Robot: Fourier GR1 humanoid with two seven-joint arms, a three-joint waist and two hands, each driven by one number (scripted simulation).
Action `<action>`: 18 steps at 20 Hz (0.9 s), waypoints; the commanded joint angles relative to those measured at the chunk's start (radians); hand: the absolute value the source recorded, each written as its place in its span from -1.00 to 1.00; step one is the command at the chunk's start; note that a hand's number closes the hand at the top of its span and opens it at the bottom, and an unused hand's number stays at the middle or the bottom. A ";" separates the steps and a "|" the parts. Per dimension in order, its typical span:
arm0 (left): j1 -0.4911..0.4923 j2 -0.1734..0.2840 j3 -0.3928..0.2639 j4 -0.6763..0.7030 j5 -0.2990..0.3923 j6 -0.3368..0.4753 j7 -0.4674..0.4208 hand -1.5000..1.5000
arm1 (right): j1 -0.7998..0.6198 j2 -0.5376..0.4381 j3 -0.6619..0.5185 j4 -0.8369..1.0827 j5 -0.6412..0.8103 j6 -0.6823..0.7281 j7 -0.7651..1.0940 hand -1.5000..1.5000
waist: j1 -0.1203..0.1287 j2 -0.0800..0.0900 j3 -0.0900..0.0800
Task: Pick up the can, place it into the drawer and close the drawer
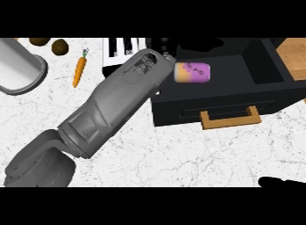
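Fingers (204, 43) of left hand (165, 44) straight, can (192, 72) lying in open drawer (272, 66)

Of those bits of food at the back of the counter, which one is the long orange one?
That is the carrot, slim and orange with a green tip. The two brown items beside it, near the counter's far edge, are short and rounded.

Left forearm (117, 103) stretches diagonally up (hand hidden); right hand (286, 182) low.
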State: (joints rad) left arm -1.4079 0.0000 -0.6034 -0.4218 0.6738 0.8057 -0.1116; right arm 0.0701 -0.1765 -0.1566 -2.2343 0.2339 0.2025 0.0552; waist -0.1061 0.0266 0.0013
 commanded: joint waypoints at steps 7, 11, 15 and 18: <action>-0.067 0.000 -0.003 -0.002 0.026 0.029 0.006 -1.00 | -0.096 -0.081 0.126 0.120 0.403 -0.065 -0.035 -1.00 | 0.070 -0.011 0.000; -0.047 0.000 -0.011 -0.035 0.024 0.030 0.026 -1.00 | -0.098 -0.081 0.215 0.193 0.577 -0.109 -0.037 -1.00 | 0.089 -0.019 -0.001; -0.007 0.008 0.000 -0.065 0.007 0.029 0.023 -1.00 | -0.151 -0.086 0.266 0.340 0.707 -0.159 -0.052 -1.00 | 0.120 -0.025 -0.001; -0.014 0.007 0.014 -0.067 -0.009 0.048 0.033 -1.00 | -0.182 -0.084 0.273 0.454 0.777 -0.197 -0.047 -1.00 | 0.115 -0.024 -0.001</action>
State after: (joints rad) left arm -1.4469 0.0111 -0.5975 -0.4749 0.6840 0.8385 -0.0734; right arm -0.0791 -0.2588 0.0935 -1.9045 0.9081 0.0543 0.0136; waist -0.0016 0.0047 0.0002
